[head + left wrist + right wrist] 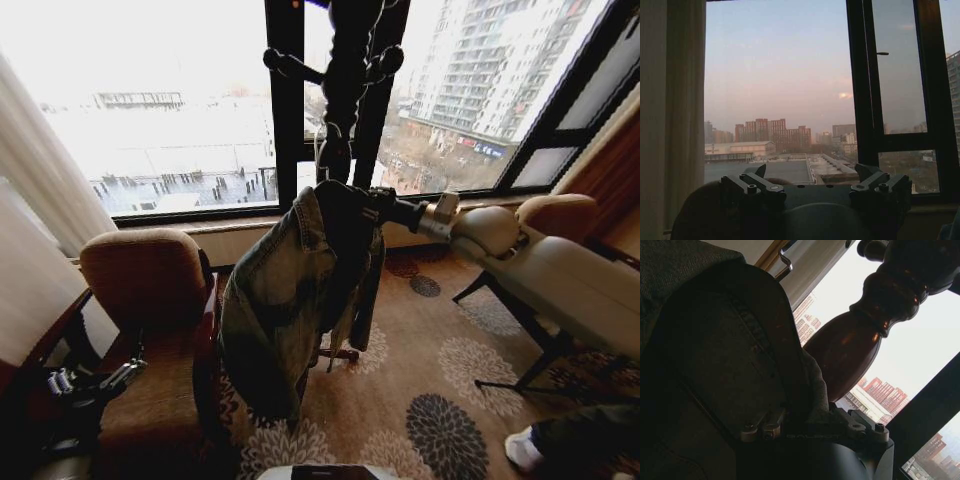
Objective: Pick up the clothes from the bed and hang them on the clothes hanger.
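The clothes, a light-blue denim jacket (285,300), hang free above the carpet in front of a dark turned-wood coat stand (345,90). My right gripper (362,207) reaches in from the right and is shut on the jacket's collar area, close against the stand's post. In the right wrist view the denim (715,355) drapes over the gripper (810,412), hiding its fingertips. A silver metal hook (785,261) of the clothes hanger shows beside the post (860,335). My left gripper (95,380) is parked low at the left, open and holding nothing (810,175). The bed is out of view.
A brown armchair (150,300) stands just left of the jacket and another (560,215) at the right by the window. A pale curtain (40,190) hangs at the left. A person's shoe (522,450) rests on the patterned carpet (440,400) at the lower right.
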Motion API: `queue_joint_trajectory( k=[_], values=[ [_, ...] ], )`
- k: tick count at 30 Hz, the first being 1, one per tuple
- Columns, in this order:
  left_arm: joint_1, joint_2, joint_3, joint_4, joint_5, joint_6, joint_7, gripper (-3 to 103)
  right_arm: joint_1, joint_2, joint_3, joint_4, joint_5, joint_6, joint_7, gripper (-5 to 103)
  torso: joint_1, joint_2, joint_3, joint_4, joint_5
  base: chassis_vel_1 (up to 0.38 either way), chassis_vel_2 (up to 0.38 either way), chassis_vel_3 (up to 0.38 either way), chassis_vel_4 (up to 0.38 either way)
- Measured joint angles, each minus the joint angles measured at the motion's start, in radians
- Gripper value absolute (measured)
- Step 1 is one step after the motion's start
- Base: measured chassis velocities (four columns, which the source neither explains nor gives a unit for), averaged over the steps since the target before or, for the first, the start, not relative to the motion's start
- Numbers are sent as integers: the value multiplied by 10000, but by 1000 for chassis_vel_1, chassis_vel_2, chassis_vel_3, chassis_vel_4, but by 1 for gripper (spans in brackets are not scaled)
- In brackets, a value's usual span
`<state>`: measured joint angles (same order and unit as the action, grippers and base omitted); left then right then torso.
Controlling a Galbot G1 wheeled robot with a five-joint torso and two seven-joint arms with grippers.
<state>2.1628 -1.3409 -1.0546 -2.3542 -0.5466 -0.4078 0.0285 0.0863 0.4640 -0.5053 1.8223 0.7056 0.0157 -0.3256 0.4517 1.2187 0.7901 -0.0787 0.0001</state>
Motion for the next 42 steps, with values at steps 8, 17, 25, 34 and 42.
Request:
queue_joint_trajectory(
  k=[8, 17, 25, 34, 42],
  values=[
    [0, 0, 0, 0, 0, 0, -1, 100, 1238, 100, -878, -35, 289, -72, -34, 28, 1, 0, 0, 4, -1, 0, 0, 0, 0],
    [0, 0, 0, 0, 0, 0, -2, 100, 1673, -410, -979, 1028, 929, -506, 175, 28, 0, 1, 0, 18, -6, 0, 0, 0, 0],
    [0, 0, 0, 0, 0, 0, -1, 100, 1284, -1549, -226, 2119, 1253, -638, 210, 28, 0, 1, 0, 4, 3, 0, 0, 0, 0],
    [0, 0, 0, 0, 0, 0, 0, 100, 938, -2120, 359, 2598, 1470, -736, 70, 28, -1, 2, -1, 6, -3, 0, 0, 0, 0],
    [0, 1, 0, 0, 0, 0, 0, 100, 1366, -1602, -24, 1616, 1248, -605, -168, 28, 0, 1, 0, 6, -2, 0, 0, 0, 0]
  ],
)
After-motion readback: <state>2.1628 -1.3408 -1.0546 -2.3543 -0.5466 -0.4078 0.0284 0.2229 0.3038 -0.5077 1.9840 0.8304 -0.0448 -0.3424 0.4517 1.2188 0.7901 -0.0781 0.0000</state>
